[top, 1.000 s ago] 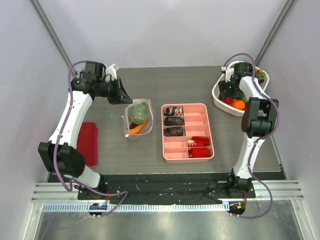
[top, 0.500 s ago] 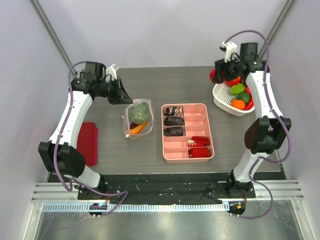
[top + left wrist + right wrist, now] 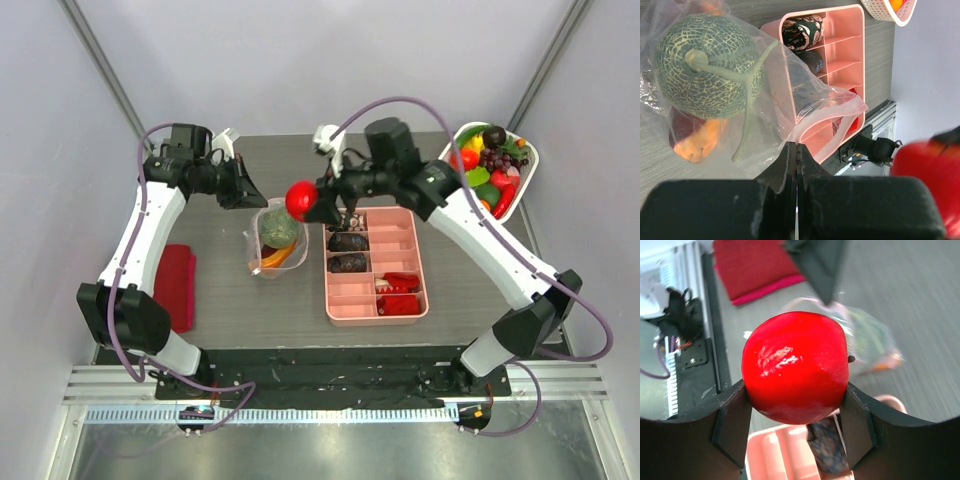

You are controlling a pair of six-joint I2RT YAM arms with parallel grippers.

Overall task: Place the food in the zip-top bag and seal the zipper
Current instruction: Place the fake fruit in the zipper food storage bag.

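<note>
Grey surface [image 3: 470, 290] between pale walls: the bag [image 3: 256, 243] lies left of centre beside a pink tray [image 3: 418, 270], with a netted melon [image 3: 280, 227] and an orange wedge [image 3: 276, 257] inside, its mouth rim pinched in the fully closed left claw [image 3: 794, 152]. Right claw [image 3: 316, 204], jaws partly spread, grips a red tomato [image 3: 795, 372] in the air just right of the bag mouth. Basket [image 3: 530, 170] of other food sits upper right, red cloth [image 3: 176, 285] far left.
</note>
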